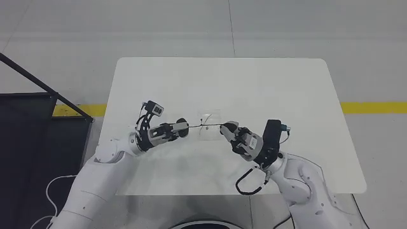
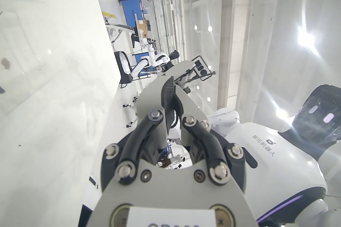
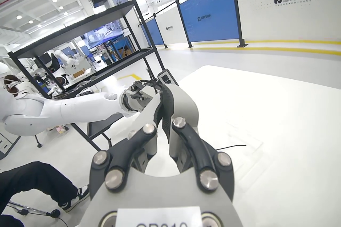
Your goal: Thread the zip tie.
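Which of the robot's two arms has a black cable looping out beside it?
The right arm: a black cable loops out beside its forearm. The left arm shows no such loop.

Left gripper [image 2: 170, 86]: jaws closed, inner faces pressed flush together. White table [image 2: 66, 105] runs alongside it; workshop hall beyond.

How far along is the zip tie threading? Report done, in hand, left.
Done: the zip tie is gripped, stretched between the left gripper and right gripper over the table. In hand: both grippers are shut, apparently each on one end. Left: no closed loop shows, so the tail likely needs feeding through the head.
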